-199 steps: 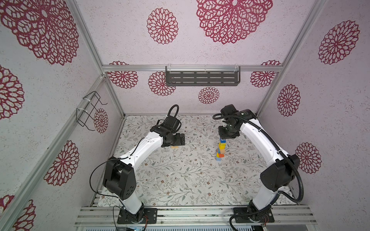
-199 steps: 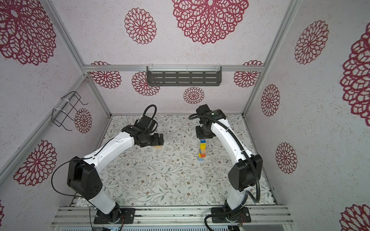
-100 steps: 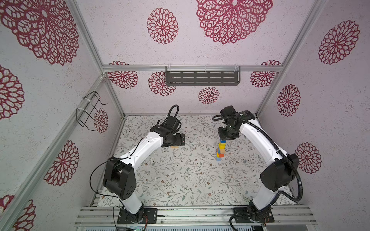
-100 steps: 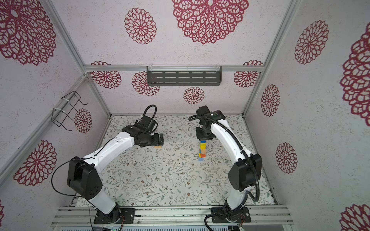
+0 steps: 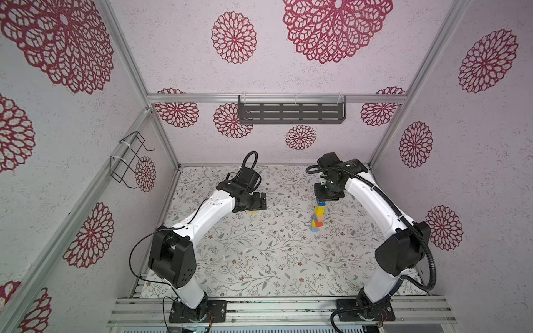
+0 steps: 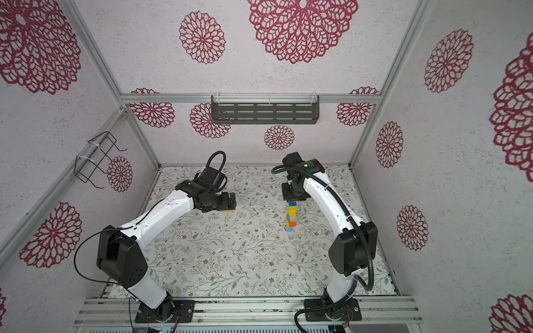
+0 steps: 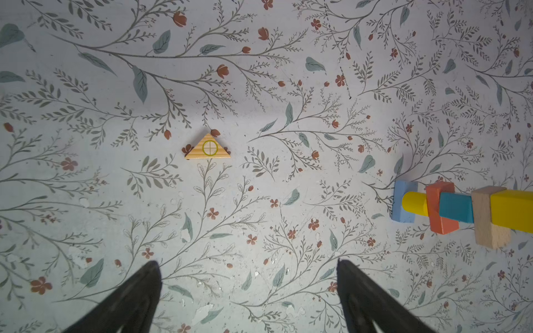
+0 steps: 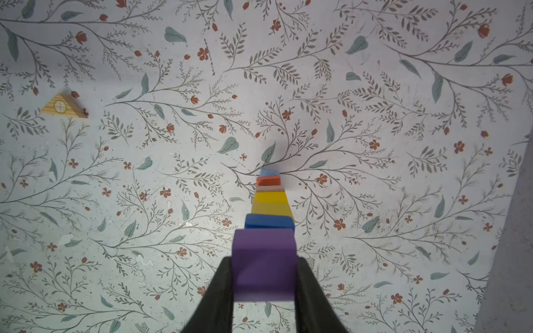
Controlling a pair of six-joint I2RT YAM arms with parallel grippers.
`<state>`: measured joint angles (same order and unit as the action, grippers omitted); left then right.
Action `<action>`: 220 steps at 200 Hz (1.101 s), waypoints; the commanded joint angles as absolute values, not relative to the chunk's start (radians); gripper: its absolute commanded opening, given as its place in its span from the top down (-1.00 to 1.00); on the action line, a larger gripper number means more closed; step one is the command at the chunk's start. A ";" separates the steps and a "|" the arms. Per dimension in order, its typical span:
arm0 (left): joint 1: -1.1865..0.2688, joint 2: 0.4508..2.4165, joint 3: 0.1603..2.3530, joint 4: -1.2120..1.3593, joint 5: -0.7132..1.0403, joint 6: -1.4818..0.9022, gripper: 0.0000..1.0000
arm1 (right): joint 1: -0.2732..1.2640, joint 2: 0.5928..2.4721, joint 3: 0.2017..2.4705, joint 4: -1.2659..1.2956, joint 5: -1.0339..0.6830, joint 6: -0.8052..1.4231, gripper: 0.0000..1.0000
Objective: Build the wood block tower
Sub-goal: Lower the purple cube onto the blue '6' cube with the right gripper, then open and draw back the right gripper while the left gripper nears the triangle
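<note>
Right wrist: right end effector (image 8: 264, 258) clamped on purple block (image 8: 264, 269) above wood block tower (image 8: 271, 206); left end effector (image 7: 247, 263) apart

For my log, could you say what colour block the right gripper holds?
A purple block, clearest in the right wrist view.

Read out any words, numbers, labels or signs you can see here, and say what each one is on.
No words or numbers can be read anywhere.
Flat tan wooden triangle block: only a drawn circle with a cross, no letters.
Pale mark on the right arm's black wrist housing: too small to read.
Multicoloured wood block tower: visible faces plain.
</note>
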<state>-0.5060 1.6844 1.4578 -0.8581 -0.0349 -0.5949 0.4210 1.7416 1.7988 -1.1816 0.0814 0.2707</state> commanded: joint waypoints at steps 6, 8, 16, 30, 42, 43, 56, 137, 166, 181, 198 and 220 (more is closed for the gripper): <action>-0.513 1.692 1.467 -0.868 -0.039 -0.595 -0.95 | 0.414 1.730 1.796 -1.187 0.083 0.261 0.36; -0.514 1.692 1.469 -0.867 -0.040 -0.595 -0.95 | 0.414 1.730 1.796 -1.187 0.083 0.261 0.36; -0.513 1.692 1.469 -0.867 -0.040 -0.594 -0.95 | 0.414 1.729 1.793 -1.187 0.086 0.260 0.35; -0.513 1.692 1.471 -0.867 -0.039 -0.596 -0.95 | 0.414 1.727 1.789 -1.187 0.087 0.259 0.33; -0.514 1.694 1.471 -0.866 -0.038 -0.597 -0.95 | 0.414 1.724 1.786 -1.186 0.088 0.259 0.30; -0.514 1.694 1.470 -0.866 -0.038 -0.599 -0.95 | 0.415 1.724 1.786 -1.186 0.088 0.258 0.30; -0.513 1.694 1.470 -0.866 -0.035 -0.601 -0.95 | 0.414 1.721 1.781 -1.183 0.090 0.257 0.23; -0.513 1.692 1.484 -0.885 -0.061 -0.589 -0.95 | 0.414 1.701 1.792 -1.186 0.103 0.253 0.06; -0.509 1.698 1.507 -0.900 -0.095 -0.570 -0.95 | 0.414 1.671 1.807 -1.183 0.117 0.252 0.05; -0.503 1.710 1.521 -0.917 -0.106 -0.556 -0.97 | 0.413 1.647 1.806 -1.175 0.121 0.253 0.04; -0.491 1.730 1.528 -0.917 -0.086 -0.541 -0.93 | 0.413 1.615 1.794 -1.157 0.121 0.252 0.04; -0.474 1.766 1.544 -0.923 -0.074 -0.529 -0.78 | 0.413 1.569 1.772 -1.126 0.139 0.251 0.00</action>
<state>-0.4942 1.7172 1.5211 -0.9047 -0.0738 -0.5552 0.4191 1.6672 1.7767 -1.1576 0.1028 0.2615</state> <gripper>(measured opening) 0.922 0.491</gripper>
